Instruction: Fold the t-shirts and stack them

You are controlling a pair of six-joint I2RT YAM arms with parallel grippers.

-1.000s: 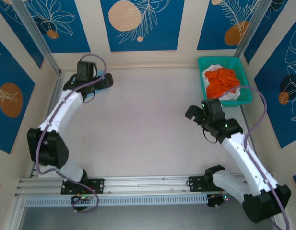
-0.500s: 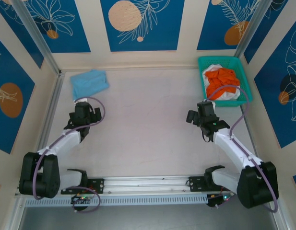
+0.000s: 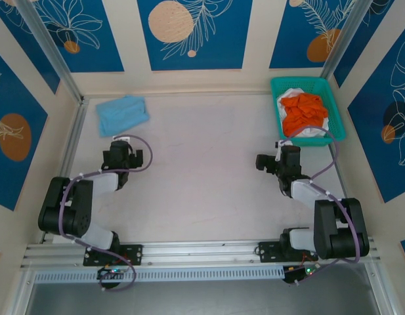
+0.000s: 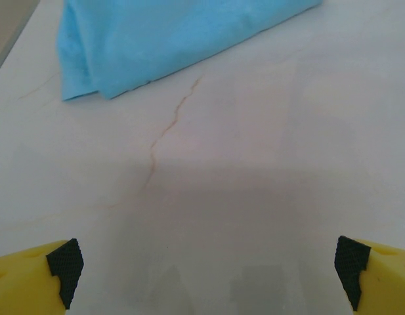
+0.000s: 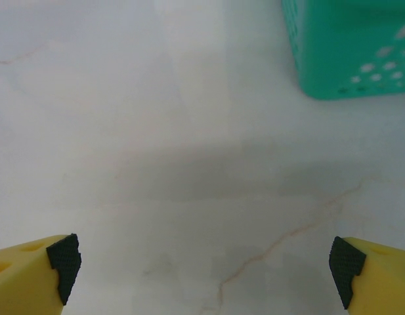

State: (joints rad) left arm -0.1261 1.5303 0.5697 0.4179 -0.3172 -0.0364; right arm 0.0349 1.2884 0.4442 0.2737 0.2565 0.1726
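Pale table (image 4: 268, 164), blue t-shirt (image 4: 169, 33) beyond left end effector (image 4: 207, 266)

The top camera looks steeply down on the counter (image 3: 202, 177) from behind the arm bases (image 3: 113, 252) at 6 o'clock. The wrist cameras sit low and close, facing 12 o'clock. The left shares the blue t-shirt (image 4: 169, 33) at 10 o'clock, the right the basket (image 5: 353, 46) at 2 o'clock.

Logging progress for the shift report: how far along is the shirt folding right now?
Done: the light blue t-shirt looks folded at the far left corner of the table. In hand: nothing; the left gripper and right gripper hang open and empty over it. Left: the orange t-shirt and white t-shirt lie bunched in the teal basket, so two folds and the stack remain.
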